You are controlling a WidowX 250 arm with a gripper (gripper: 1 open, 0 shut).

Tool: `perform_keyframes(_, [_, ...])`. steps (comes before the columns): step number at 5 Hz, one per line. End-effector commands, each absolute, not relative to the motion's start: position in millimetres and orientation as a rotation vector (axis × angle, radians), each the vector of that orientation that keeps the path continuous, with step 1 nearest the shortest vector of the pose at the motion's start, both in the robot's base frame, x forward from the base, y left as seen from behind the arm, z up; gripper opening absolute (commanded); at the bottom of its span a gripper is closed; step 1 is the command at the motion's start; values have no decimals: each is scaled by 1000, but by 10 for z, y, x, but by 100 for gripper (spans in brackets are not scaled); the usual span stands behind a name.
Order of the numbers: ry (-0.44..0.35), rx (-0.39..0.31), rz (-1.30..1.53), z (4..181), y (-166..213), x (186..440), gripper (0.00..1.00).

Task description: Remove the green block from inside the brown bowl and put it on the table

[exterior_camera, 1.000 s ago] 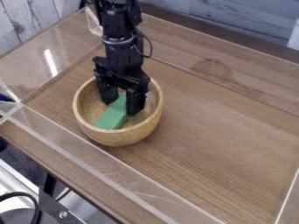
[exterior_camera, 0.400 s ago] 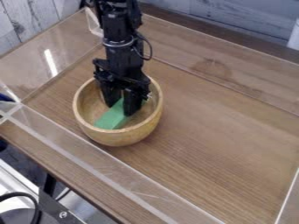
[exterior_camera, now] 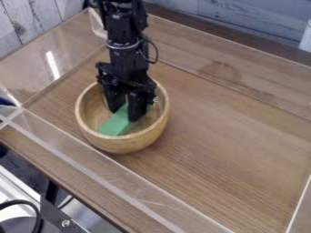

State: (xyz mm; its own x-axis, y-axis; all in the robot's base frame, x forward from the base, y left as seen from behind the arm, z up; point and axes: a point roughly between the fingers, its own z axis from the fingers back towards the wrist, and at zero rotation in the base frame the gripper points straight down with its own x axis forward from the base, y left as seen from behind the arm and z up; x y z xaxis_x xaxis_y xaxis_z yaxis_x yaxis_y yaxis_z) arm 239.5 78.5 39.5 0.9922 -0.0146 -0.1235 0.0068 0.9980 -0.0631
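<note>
The brown bowl [exterior_camera: 102, 135] sits on the table [exterior_camera: 231, 146] at the left of centre. Inside it lies the green block [exterior_camera: 118, 123], tilted against the bowl's floor, its upper end hidden between the black fingers. My gripper [exterior_camera: 130, 107] points straight down into the bowl from the black arm above, and its jaws have come together on the upper end of the green block. The fingertips stand inside the bowl's rim, near its back wall.
Low clear acrylic walls [exterior_camera: 73, 155] run along the table's edges. A whitish plank wall [exterior_camera: 36, 23] stands behind at the upper left. Bare tabletop stretches to the right of the bowl and in front of it.
The jaws have narrowed from wide open to shut on the block's upper end. The arm and the bowl have stayed in place.
</note>
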Motion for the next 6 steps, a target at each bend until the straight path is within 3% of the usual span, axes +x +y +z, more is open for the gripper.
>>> perform_keyframes(1, [74,-41,-14,542,800,2480,0])
perform_keyframes(6, [77,-38,-4,601,777,2480,0])
